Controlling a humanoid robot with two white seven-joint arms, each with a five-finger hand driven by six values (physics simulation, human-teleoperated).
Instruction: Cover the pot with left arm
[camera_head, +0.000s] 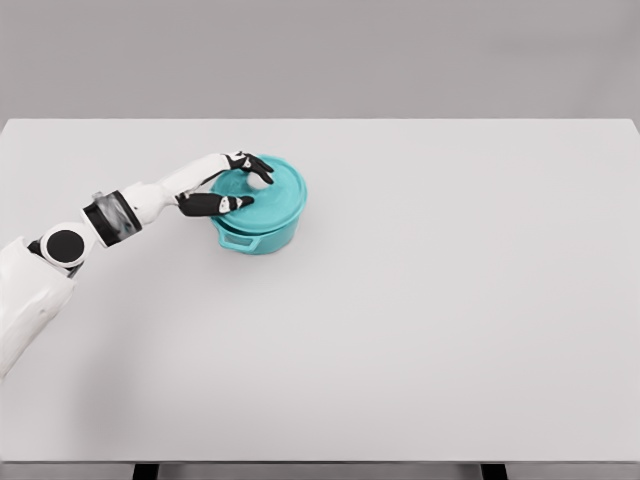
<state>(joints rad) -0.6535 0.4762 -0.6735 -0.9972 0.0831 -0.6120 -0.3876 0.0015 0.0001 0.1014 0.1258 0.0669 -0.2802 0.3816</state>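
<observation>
A teal pot (262, 238) stands on the white table (420, 300), left of the middle. Its teal lid (280, 192) lies on top of it, and the lid's white knob (258, 181) shows. My left hand (240, 185) reaches in from the lower left and hovers over the lid's left part. Its black fingers (256, 164) are stretched out on the far side of the knob and the thumb (222, 205) on the near side, with a gap to the knob on the thumb's side only. The hand looks open, holding nothing. The right arm is out of view.
The table's front edge (320, 462) runs along the bottom of the view. My left forearm (120, 218) lies low over the table's left side.
</observation>
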